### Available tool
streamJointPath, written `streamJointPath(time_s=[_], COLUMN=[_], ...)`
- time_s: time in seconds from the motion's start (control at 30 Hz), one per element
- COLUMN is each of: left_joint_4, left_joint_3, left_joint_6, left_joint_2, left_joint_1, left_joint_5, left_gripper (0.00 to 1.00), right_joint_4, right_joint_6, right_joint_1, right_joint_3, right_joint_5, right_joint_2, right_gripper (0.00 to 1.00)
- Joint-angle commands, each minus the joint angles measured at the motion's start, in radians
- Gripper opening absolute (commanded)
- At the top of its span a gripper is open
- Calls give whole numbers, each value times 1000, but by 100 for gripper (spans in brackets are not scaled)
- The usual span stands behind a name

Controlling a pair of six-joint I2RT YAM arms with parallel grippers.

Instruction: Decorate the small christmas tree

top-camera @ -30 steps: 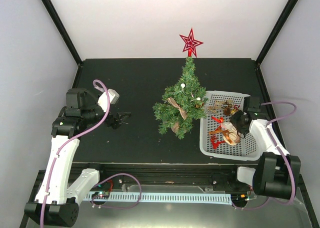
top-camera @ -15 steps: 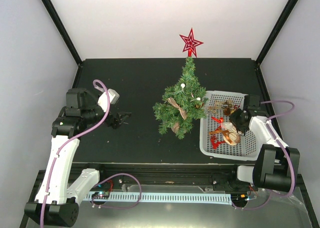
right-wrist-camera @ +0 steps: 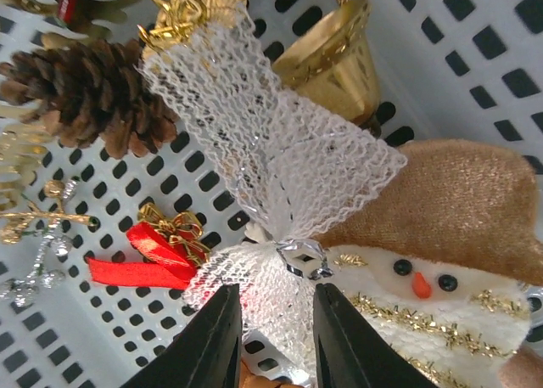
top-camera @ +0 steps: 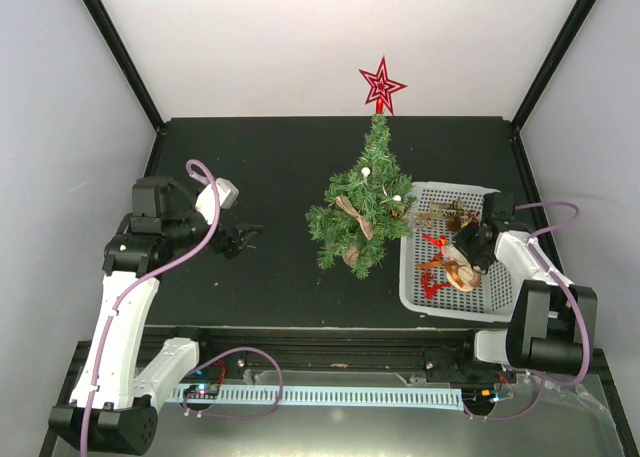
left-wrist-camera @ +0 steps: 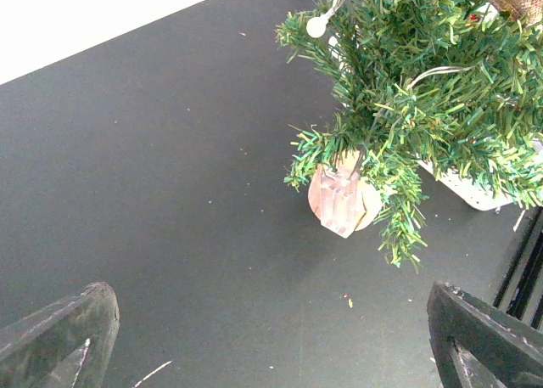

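White lace bow (right-wrist-camera: 271, 193) in the basket (top-camera: 497, 299): right gripper (right-wrist-camera: 276, 320) has narrowed and is still closing on it. Likely the next ornament for the tree (top-camera: 360, 212). Left gripper (left-wrist-camera: 271, 337) gapes empty.

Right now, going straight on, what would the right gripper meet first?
Likely the white lace bow, between and just ahead of the right gripper's fingers, with the white basket under it; depth is unclear.

One small christmas tree (top-camera: 360, 212). One red star (top-camera: 381, 83) on its tip. One white basket (top-camera: 440, 309). Inside: one pine cone (right-wrist-camera: 93, 95), one gold bell (right-wrist-camera: 331, 57), one snowman (right-wrist-camera: 424, 295), one white lace bow (right-wrist-camera: 271, 167), one red-ribboned gift (right-wrist-camera: 153, 256). Remaining trinkets too tangled to count.
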Motion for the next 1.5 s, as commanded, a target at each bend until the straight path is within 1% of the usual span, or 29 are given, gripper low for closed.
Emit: streamJointPath(time_s=[0.0,0.23,0.33,0.5,0.63,0.93,1.03,1.13,1.23,1.37,1.47], left_joint_4=[10,15,15,17,19,20,19,15,13,15,17], left_joint_3=[10,5,5,2,1,6,8,13,14,4,2], left_joint_6=[14,14,14,12,12,6,3,2,3,6,6], left_joint_2=[-11,-14,-14,-14,-14,0,11,18,15,7,4], left_joint_1=[-5,-5,-6,-5,-6,-5,-6,-5,-4,-6,-5], left_joint_5=[26,18,17,16,14,9,5,3,-2,-14,-21], left_gripper=[99,99,99,99,99,99,99,99,99,99,99], right_joint_4=[5,44,67,100,108,61,31,-37,-133,-265,-325], right_joint_6=[-24,-33,-39,-55,-63,-31,-19,-28,-62,-107,-125], right_joint_1=[10,11,12,13,13,21,50,93,170,320,398], right_joint_3=[-10,-19,-22,-32,-35,-51,-60,-37,31,172,259], right_joint_5=[5,-9,-24,-45,-56,-68,-56,-30,44,195,201], right_joint_2=[24,73,90,114,85,-189,-295,-398,-496,-611,-668], right_gripper=[25,23,17,1,1,1,1,1,1,1,1])
